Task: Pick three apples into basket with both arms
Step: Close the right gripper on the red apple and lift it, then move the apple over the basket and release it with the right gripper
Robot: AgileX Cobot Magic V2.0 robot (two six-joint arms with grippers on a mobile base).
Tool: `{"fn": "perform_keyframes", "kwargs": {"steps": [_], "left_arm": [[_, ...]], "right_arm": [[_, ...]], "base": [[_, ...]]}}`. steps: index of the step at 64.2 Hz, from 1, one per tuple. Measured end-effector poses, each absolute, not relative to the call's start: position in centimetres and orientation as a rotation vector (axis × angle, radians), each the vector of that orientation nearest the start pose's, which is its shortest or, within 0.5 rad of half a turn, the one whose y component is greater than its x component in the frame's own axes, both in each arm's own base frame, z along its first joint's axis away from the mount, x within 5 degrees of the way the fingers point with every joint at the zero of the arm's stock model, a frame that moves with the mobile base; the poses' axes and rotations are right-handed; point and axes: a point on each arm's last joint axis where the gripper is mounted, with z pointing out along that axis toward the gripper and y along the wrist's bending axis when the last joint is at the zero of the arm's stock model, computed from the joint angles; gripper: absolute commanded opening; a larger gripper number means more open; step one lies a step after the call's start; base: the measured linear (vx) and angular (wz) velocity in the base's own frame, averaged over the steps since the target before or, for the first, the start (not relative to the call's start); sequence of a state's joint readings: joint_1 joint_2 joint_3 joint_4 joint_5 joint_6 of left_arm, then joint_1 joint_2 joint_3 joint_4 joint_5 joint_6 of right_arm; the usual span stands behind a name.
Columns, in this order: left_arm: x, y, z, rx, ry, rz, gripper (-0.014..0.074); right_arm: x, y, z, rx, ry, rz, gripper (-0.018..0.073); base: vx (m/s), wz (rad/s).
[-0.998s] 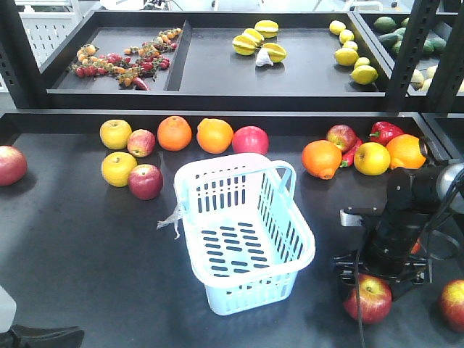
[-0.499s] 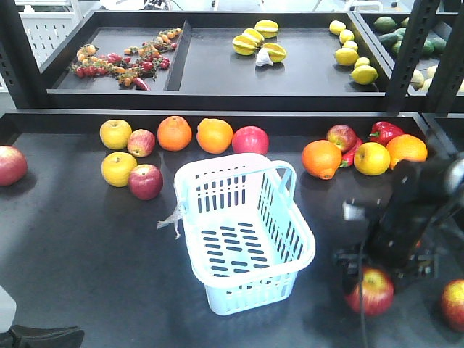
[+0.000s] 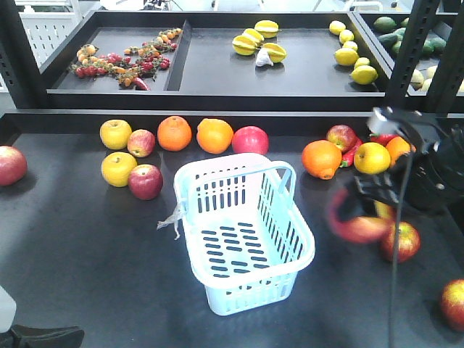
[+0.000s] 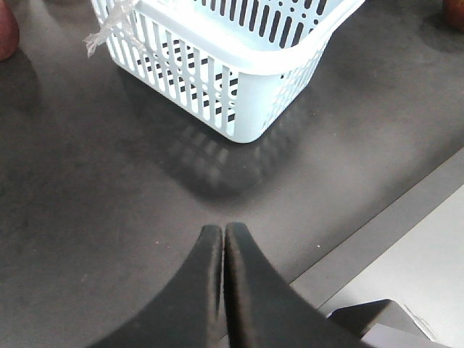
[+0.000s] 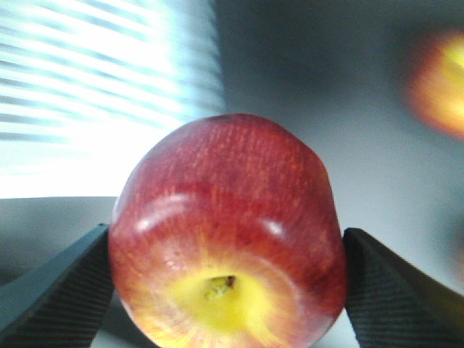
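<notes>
The left claw [image 4: 223,250] is pressed together with nothing in it, low over the dark desk [image 4: 87,217]. The basket [image 4: 239,65] stands just ahead of it. Right of the basket, the right claw [image 5: 228,279] pinches a red apple [image 5: 232,188], with one finger on each side of it.

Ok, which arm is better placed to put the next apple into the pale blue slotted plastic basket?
Right. The right arm's jaws clamp a dark red round apple, held just beside the basket. The left arm's jaws are shut and empty, low near the black table's front edge.
</notes>
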State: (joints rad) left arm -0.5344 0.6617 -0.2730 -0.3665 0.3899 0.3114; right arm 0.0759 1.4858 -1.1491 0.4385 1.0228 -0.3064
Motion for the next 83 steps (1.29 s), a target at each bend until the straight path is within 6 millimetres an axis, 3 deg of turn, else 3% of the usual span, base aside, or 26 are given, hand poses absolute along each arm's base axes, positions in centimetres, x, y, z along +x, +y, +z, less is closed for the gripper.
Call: {"fn": "perform_keyframes", "kwargs": {"steps": [11, 21, 30, 40, 50, 67, 74, 83], "left_arm": [[9.5, -7.1, 21.8, 0.64, 2.179, -0.456, -0.0008], [9.5, -7.1, 21.8, 0.64, 2.179, -0.456, -0.0008], [9.5, -7.1, 21.8, 0.64, 2.179, -0.456, -0.0008], [9.5, -7.1, 21.8, 0.64, 2.179, -0.456, -0.0008], [9.5, -7.1, 21.8, 0.64, 2.179, -0.456, -0.0008], [9.5, -7.1, 21.8, 0.64, 2.179, -0.456, -0.0008], [9.5, -7.1, 21.8, 0.64, 2.179, -0.456, -0.0008], [9.5, -7.1, 21.8, 0.64, 2.179, -0.456, -0.0008]], "right_arm": [[28.9, 10.5, 28.8, -0.47, 2.608, 0.735, -0.0004], [30.1, 14.5, 26.2, -0.538, 2.572, 0.739, -0.0004], [31.5, 16.1, 22.9, -0.564, 2.581, 0.684, -0.0001], [32.6, 16.4, 20.4, -0.562, 2.595, 0.642, 0.0042], [32.8, 16.4, 19.9, -0.572, 2.6, 0.637, 0.021], [32.8, 16.4, 20.0, -0.573, 2.594, 0.636, 0.0638], [32.8, 16.4, 20.0, -0.573, 2.594, 0.635, 0.0713], [32.8, 16.4, 20.0, -0.573, 2.591, 0.634, 0.072]], "base": [[0.0, 0.0], [0.0, 0.0], [0.0, 0.0], [0.0, 0.0], [0.0, 0.0], [0.0, 0.0], [0.0, 0.0], [0.0, 0.0]]}}
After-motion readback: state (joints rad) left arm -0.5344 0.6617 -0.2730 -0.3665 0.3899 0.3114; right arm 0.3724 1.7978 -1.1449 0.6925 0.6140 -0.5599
